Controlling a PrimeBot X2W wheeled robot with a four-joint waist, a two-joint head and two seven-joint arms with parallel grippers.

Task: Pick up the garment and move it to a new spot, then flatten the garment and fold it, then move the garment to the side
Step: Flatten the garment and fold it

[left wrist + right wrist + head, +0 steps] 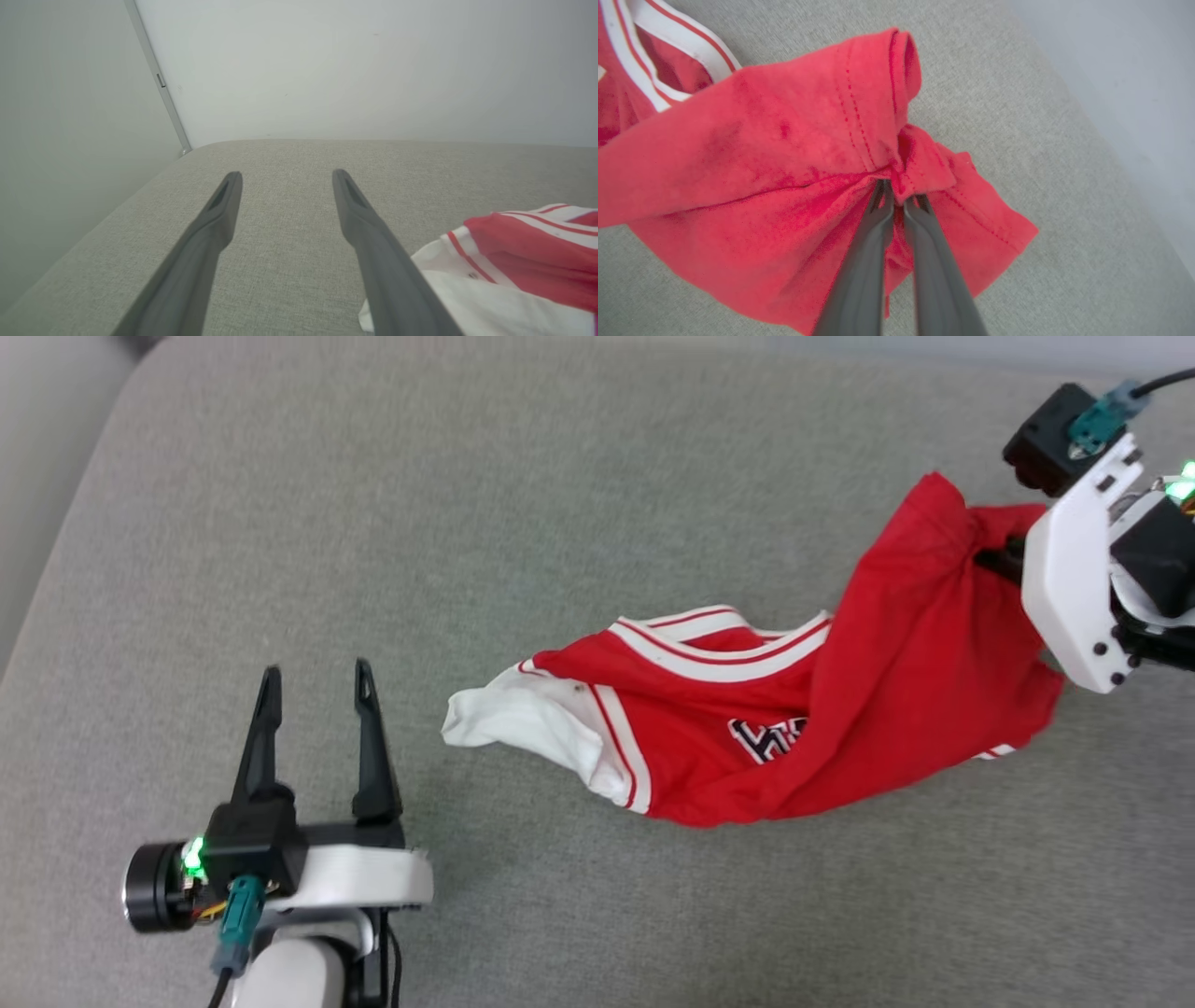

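Surface: grey cushion [560,476] with a woven cover; pale wall [350,70] beyond its far edge.
Item: red shirt [887,663], bunched, on the right half of the cushion. Its right end is raised and the rest trails down onto the cover.
Item detail: white sleeve [523,719] lies farthest left. Striped collar trim [714,660] and part of the black lettering [766,739] face up.
Right arm: right claw [899,191] has its fingers pinched almost together on a gathered fold of red cloth beside a stitched hem [852,116]. It is holding the shirt.
Left arm: left claw [316,677] has its fingers spread with nothing between them. It is over bare cushion, near the sleeve but apart from it.
Stage (judged): first step, pick up and move, under way. The shirt is only partly lifted and not clear of the cushion.
Done: grasp made at one point.
Left to do: set down at the new spot, flatten, fold, shift aside. None of these shows as done; the cloth is crumpled and twisted.
Note (judged): with a single pinch point the cloth hangs in a rope. Spreading it will probably need the idle claw on the sleeve end.
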